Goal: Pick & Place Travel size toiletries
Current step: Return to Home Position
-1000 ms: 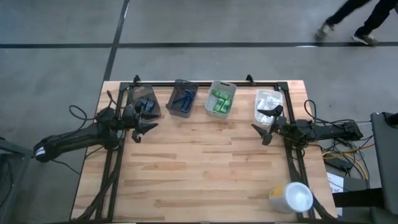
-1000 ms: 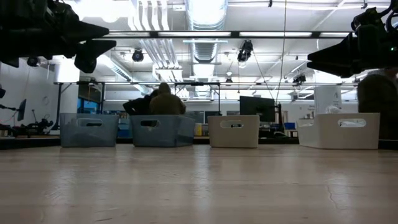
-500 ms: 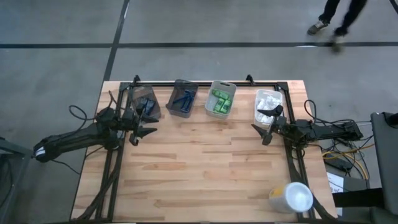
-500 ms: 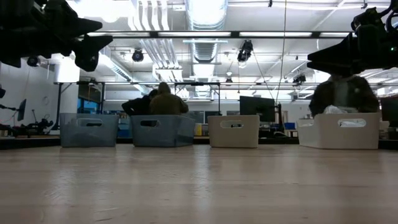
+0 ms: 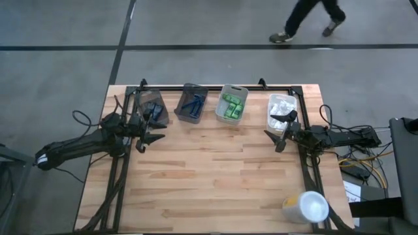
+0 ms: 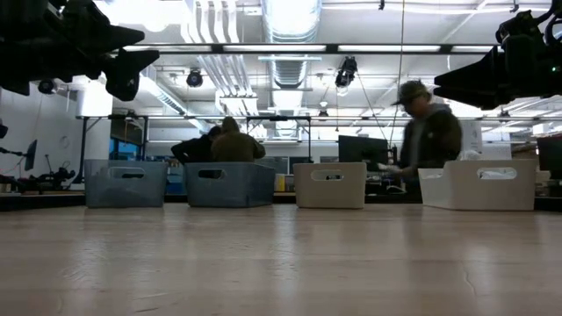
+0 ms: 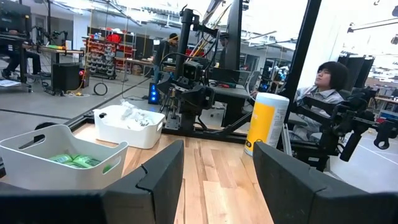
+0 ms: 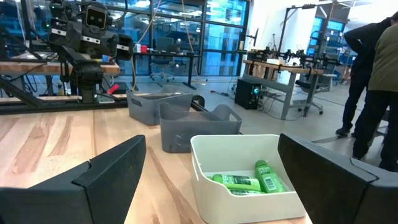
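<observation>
I couldn't read the print on the green packs [image 8: 249,181]. My left gripper [image 5: 157,128] and right gripper [image 5: 270,127] hung above the table [image 5: 215,179], fingers spread, facing each other.

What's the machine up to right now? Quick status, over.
Left tool open, empty, raised at left. Right tool open, empty, raised at right. Toiletries lie in the bins. Canister off in corner.
</observation>
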